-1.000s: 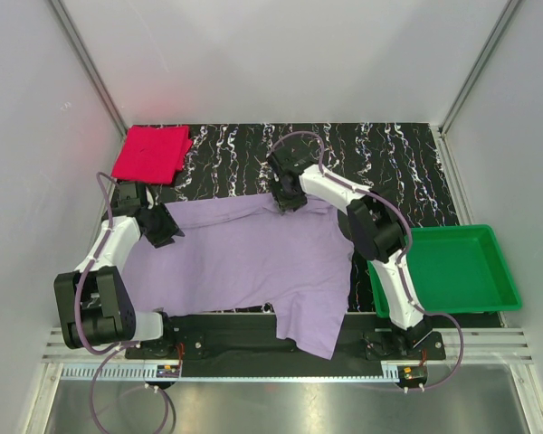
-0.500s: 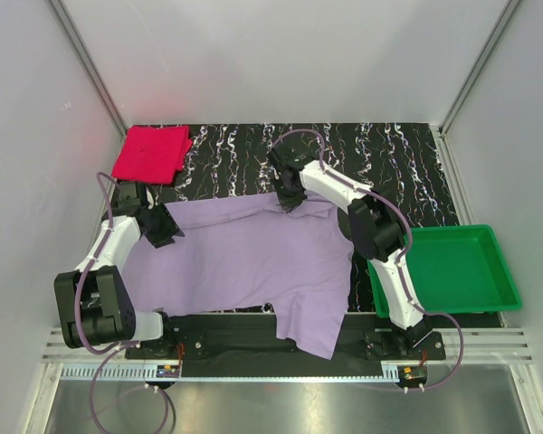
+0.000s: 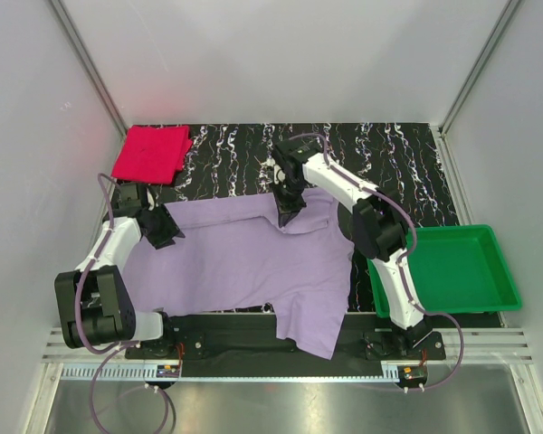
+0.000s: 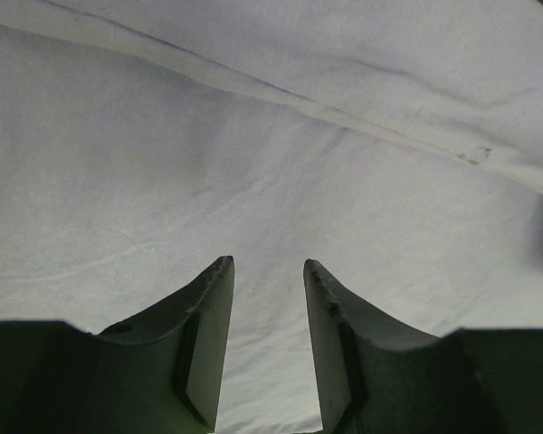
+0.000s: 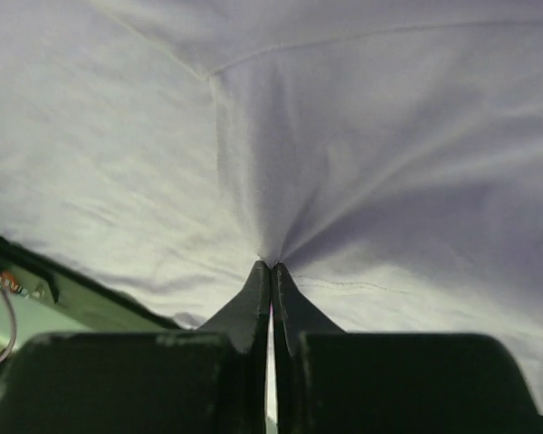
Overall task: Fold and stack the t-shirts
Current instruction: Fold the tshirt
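- Two shirts lay on the table (image 3: 389, 167), which had a black top with white marble lines.
- The purple shirt (image 3: 244, 258) was spread flat in the middle of the table, between the two arms. One part of it reached over the near edge, between the arm bases.
- The pink shirt (image 3: 151, 152) lay folded as a square at the far left corner. It was near the purple shirt but did not touch it.
- The right gripper (image 3: 288, 210) stood at the far edge of the purple shirt, about at its middle.
- In the right wrist view its fingers (image 5: 250, 307) were pressed together on a pinch of purple cloth. Wrinkles ran out from the tips in all directions, and a seam passed just above them.
- From above, the cloth just beside this gripper made a small fold.
- The left gripper (image 3: 163, 231) was at the far left corner of the purple shirt, over that shirt, with the pink one beyond it.
- In the left wrist view its fingers (image 4: 208, 334) stood apart, with nothing held between them. Only smooth purple cloth with one long seam showed beyond them.
- I could not tell if the left tips touched the cloth.
- A green tray (image 3: 489, 294) sat at the right side of the table, near the purple shirt, with the right arm between them.
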Robot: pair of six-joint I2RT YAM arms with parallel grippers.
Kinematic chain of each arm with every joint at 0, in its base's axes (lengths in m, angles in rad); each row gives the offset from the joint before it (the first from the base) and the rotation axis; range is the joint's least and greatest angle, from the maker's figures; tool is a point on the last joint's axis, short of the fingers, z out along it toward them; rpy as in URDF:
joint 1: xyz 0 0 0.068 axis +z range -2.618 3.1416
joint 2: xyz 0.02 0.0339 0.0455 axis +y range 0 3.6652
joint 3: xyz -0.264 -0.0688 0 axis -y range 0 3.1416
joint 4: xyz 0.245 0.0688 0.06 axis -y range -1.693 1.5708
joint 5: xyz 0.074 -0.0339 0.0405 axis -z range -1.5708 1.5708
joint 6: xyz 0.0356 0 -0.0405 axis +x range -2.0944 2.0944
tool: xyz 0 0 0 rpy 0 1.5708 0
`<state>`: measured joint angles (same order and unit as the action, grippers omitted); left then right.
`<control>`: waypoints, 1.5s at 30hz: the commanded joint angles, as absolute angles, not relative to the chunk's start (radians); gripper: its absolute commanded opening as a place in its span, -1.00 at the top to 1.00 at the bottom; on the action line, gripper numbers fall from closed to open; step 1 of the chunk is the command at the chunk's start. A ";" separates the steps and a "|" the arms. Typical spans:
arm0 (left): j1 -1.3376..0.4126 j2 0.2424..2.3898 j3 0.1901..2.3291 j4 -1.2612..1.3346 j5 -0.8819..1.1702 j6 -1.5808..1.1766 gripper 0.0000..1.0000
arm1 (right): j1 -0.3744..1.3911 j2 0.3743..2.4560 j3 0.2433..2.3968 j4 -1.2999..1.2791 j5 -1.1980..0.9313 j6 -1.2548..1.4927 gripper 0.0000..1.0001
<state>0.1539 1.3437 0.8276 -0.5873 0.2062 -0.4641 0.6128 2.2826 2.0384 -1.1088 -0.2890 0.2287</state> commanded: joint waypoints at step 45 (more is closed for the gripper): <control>0.149 1.350 0.871 -0.594 0.233 -0.430 0.14 | 0.296 2.005 1.482 -0.739 -0.411 0.331 0.10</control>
